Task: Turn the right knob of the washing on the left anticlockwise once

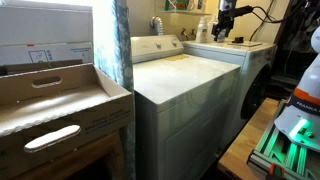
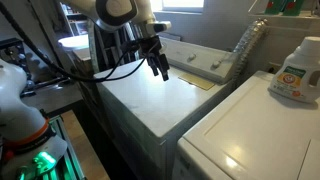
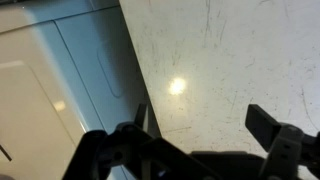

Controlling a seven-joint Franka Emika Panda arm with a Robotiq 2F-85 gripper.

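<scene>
My gripper (image 2: pixel 160 69) hangs open and empty over the white speckled lid (image 2: pixel 150 100) of a washing machine, a little in front of its back control panel (image 2: pixel 200 60). Two small light knobs show on that panel, one (image 2: pixel 190 57) nearer the gripper and one (image 2: pixel 214 67) further along. In an exterior view the gripper (image 1: pixel 226 32) is far back, above the far machine (image 1: pixel 235 47). In the wrist view both fingers frame the gripper (image 3: pixel 205 125) over the bare lid (image 3: pixel 230 50). No knob shows there.
A second white machine (image 2: pixel 250 130) stands next to it with a detergent bottle (image 2: pixel 295 70) on top. Cardboard boxes (image 1: pixel 60 100) and a curtain (image 1: pixel 118 45) stand beside the near machine (image 1: pixel 180 80). Cables (image 2: pixel 100 70) trail from the arm.
</scene>
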